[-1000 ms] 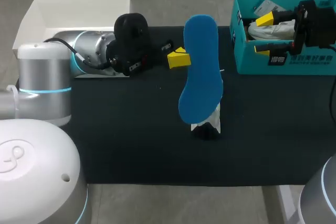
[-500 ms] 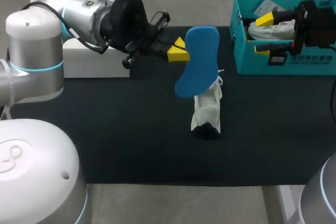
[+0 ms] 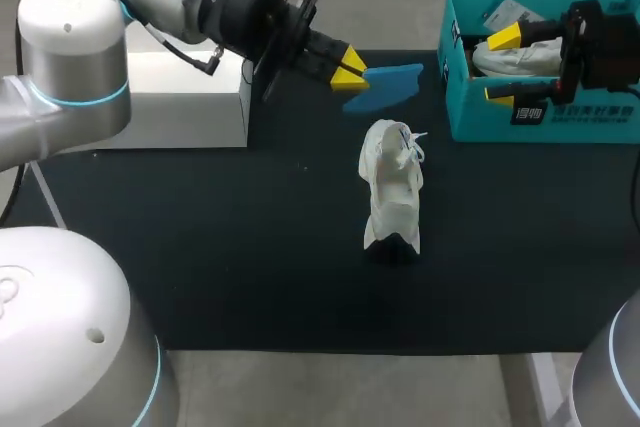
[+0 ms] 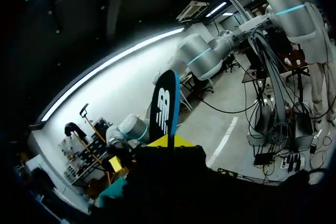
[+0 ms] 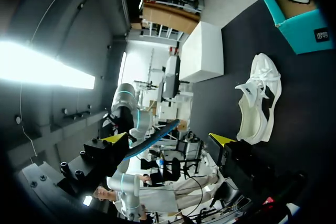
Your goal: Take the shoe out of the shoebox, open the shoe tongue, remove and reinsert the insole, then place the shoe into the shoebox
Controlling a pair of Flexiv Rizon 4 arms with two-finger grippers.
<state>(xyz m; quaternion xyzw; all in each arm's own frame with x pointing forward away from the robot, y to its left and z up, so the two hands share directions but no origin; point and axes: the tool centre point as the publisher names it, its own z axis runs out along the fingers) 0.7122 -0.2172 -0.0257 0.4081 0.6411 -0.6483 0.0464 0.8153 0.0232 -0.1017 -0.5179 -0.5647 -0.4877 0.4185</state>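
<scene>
Insole (image 3: 388, 85), blue, is pinched by one side edge between the closed fingers of the left gripper (image 3: 350, 72), above the far side of the black mat (image 3: 250, 247). White shoe (image 3: 393, 187) stands on its sole near the mat's middle. Right gripper (image 3: 503, 64) hangs over the teal shoebox (image 3: 480, 122) at far right, fingers wide apart, holding nothing.

shoe (image 3: 393, 197) ctr table (image 3: 250, 277) | insole (image 3: 390, 85) behind it | shoebox (image 3: 540, 125) R rear | other box (image 3: 180, 92) L rear
</scene>
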